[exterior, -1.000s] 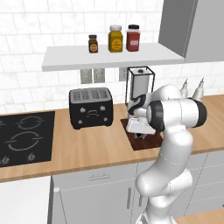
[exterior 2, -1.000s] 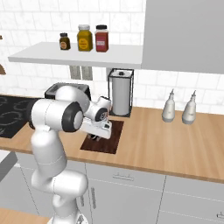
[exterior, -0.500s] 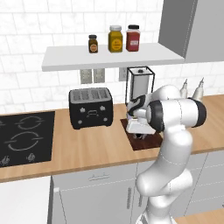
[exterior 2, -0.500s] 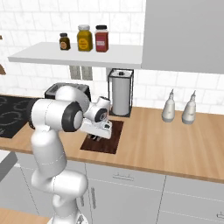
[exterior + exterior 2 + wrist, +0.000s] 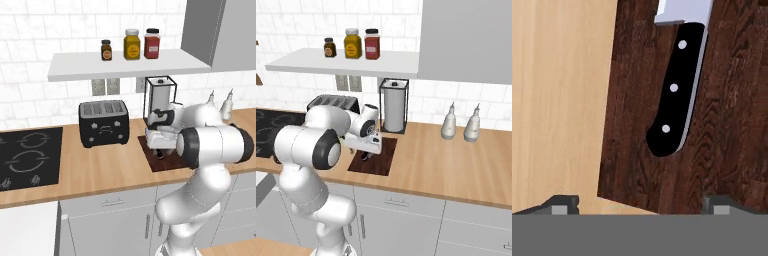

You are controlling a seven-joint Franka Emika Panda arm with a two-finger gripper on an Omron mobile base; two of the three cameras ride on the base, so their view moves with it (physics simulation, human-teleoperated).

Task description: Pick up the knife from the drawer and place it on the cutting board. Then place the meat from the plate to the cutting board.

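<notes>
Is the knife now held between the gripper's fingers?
No, the knife lies flat on the cutting board, with both fingertips spread apart below it.

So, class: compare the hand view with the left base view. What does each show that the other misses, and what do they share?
Hand view alone: the knife, its black riveted handle lying flat on the wood, with the open gripper above it.
Left base view alone: the toaster, the stove, three jars on the shelf.
Both: the cutting board on the wooden counter.

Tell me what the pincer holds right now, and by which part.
Nothing. The pincer is open above the board, and the knife lies flat on the board between and beyond the fingertips, touching neither.
</notes>
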